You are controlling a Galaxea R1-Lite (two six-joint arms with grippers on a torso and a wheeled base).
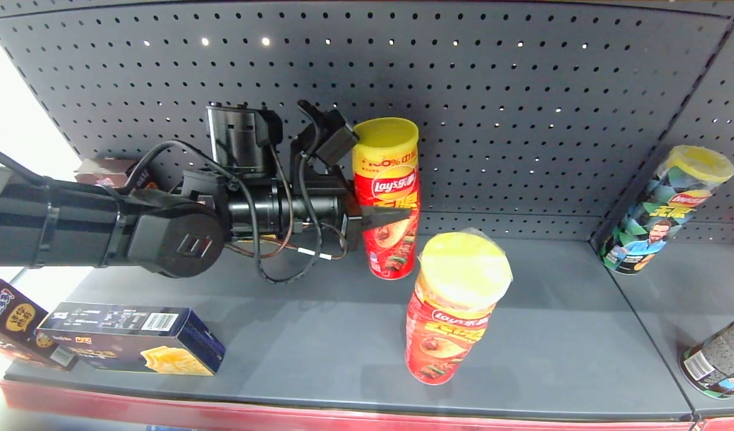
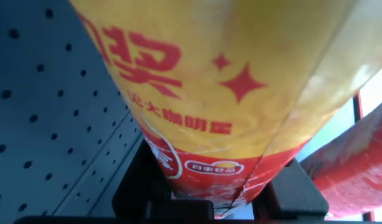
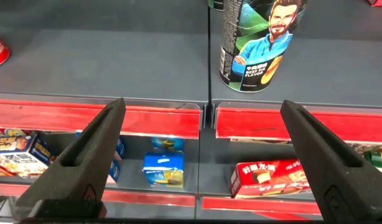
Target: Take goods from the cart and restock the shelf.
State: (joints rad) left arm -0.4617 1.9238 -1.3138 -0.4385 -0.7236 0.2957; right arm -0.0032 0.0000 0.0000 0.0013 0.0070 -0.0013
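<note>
Red chip can [image 1: 387,179] yellow-lidded; dark grey perforated backboard [image 1: 522,120].

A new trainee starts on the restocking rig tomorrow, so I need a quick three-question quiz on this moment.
1. True or false: the left hand is shut on the rear red can.
2. How many red cans are in view? A one, B two, C three.
3. Fill in: the right hand is ____ (open or shut).
Key: 1 true; 2 B, the rear one and the front red can; 3 open.
</note>
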